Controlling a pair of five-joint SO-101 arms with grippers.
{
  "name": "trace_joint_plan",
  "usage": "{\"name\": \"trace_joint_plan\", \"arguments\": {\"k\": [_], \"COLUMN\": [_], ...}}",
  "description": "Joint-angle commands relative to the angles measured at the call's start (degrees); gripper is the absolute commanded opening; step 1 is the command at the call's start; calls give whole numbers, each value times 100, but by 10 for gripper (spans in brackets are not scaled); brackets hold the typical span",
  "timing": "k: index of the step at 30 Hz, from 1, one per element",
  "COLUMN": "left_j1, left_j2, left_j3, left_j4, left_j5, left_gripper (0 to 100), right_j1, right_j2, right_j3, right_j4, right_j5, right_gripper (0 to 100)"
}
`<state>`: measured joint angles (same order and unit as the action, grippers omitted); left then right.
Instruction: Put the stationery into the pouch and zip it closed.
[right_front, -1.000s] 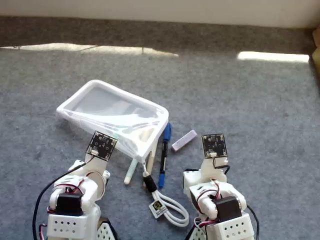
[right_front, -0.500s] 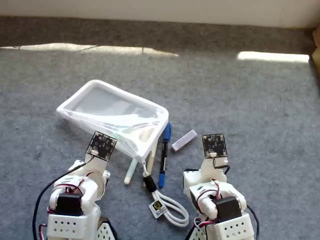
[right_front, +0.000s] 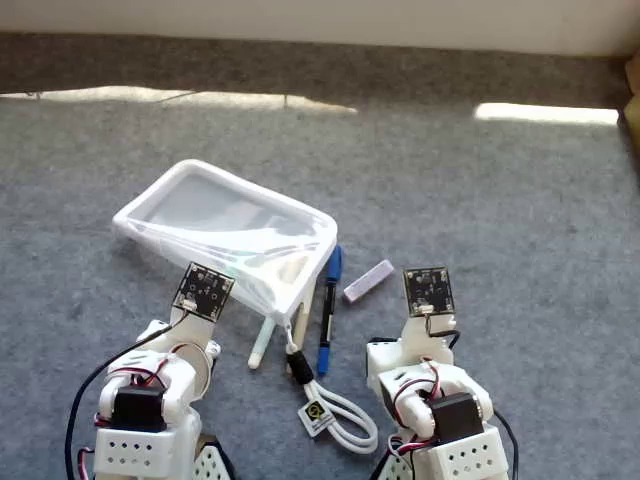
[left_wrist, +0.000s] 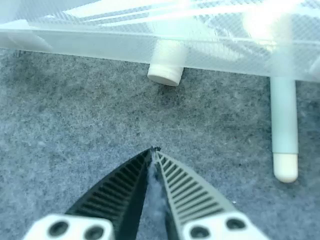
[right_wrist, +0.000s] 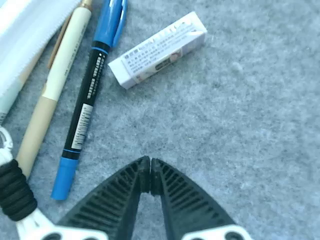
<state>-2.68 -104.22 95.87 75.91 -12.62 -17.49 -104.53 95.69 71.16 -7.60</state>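
A white mesh pouch (right_front: 225, 228) lies on the grey carpet, its near edge (left_wrist: 150, 42) just ahead of my left gripper (left_wrist: 152, 150), which is shut and holds nothing. A pale green-white pen (left_wrist: 284, 130) and a white cylinder end (left_wrist: 166, 70) stick out from under the pouch. Beside the pouch lie a blue-and-black marker (right_wrist: 87, 97), a beige pen (right_wrist: 52, 95) and a boxed eraser (right_wrist: 157, 50). My right gripper (right_wrist: 149, 172) is shut and holds nothing, a short way from the marker and eraser. In the high view the marker (right_front: 327, 308) and eraser (right_front: 368, 280) lie between the two arms.
A white lanyard cord with a black knot and a tag (right_front: 330, 405) trails from the pouch toward the arms' bases. Open grey carpet (right_front: 500, 220) extends to the right and behind the pouch. A bright strip of light crosses the far carpet.
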Motion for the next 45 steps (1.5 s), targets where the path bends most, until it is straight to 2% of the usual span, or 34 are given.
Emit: {"name": "trace_joint_plan", "arguments": {"k": [1, 38, 45], "left_j1": [-31, -13, -57], "left_j2": [-92, -92, -92], "left_j3": [127, 127, 4], "left_j4": [18, 9, -281], "left_j5": [70, 53, 53], "left_gripper": [7, 7, 7], "right_j1": [66, 40, 31], "right_j2": [-66, -66, -66], "right_j3": [752, 743, 743], "right_j4": [40, 40, 48], "right_j5": [-44, -62, -70], "right_gripper": [11, 11, 11]}}
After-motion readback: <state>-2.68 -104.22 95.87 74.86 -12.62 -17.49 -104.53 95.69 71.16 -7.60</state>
